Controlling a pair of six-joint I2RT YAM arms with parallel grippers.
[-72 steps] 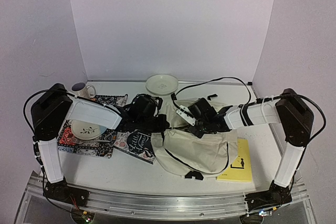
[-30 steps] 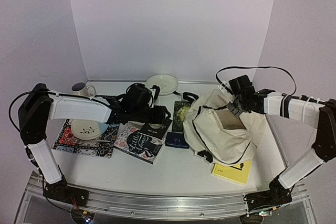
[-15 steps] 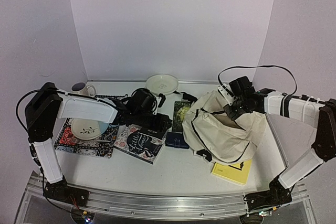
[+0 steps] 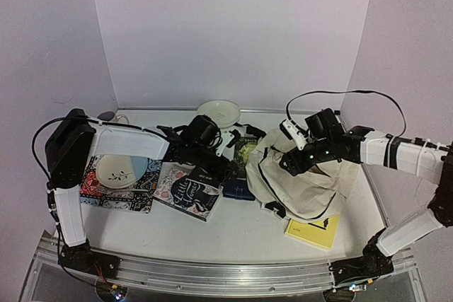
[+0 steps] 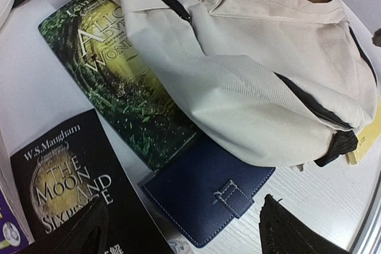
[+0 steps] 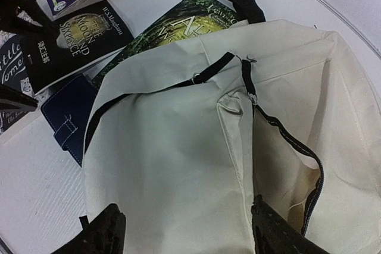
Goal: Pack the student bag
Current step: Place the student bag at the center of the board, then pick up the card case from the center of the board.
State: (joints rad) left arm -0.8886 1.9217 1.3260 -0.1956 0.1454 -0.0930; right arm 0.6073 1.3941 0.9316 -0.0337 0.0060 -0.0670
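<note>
Leftward from the bag's far rim goes the right claw [image 6: 190,230], which now hangs released over the student bag [image 4: 304,185]. The bag's cream cloth rests at the right of the bench [image 4: 233,235]. The left claw [image 5: 184,229], spread wide and empty, hovers above a navy wallet [image 5: 208,191] with a stitched tab. The bag's soft side overlaps that wallet and a glossy green book [image 5: 119,81], and a black paperback [image 5: 59,185] lies just left. A yellow book [image 4: 315,230] pokes out from under the bag's near edge. The bench top is white and wood-grained, and the walls [image 4: 226,33] are pale lilac.
</note>
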